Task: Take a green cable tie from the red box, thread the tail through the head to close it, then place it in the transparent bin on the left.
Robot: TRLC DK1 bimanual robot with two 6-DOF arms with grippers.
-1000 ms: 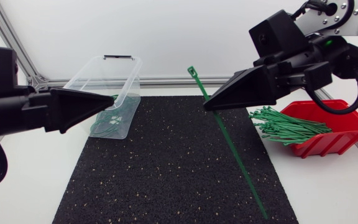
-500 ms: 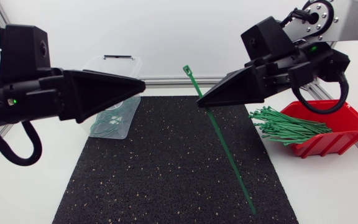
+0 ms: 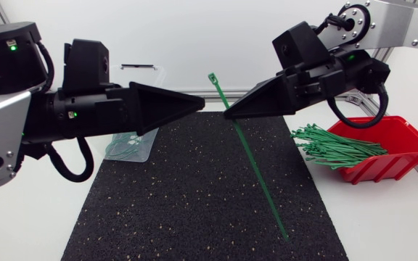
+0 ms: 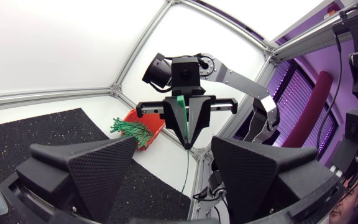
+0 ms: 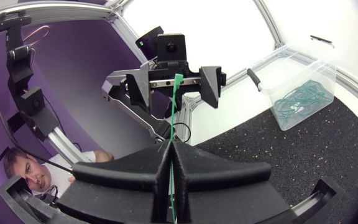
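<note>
Green tie [image 3: 256,167] is out of the red box [image 3: 405,156], pinched near its head by the right gripper [image 3: 229,114] over the mat [image 3: 194,210], left gripper [image 3: 202,108] open facing it, so threading and the clear bin [image 3: 151,127] drop aren't done yet.

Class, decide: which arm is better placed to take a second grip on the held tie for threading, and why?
Left. The left hand is open, empty and points at the tie near its head end. The right hand is shut on the tie.
</note>
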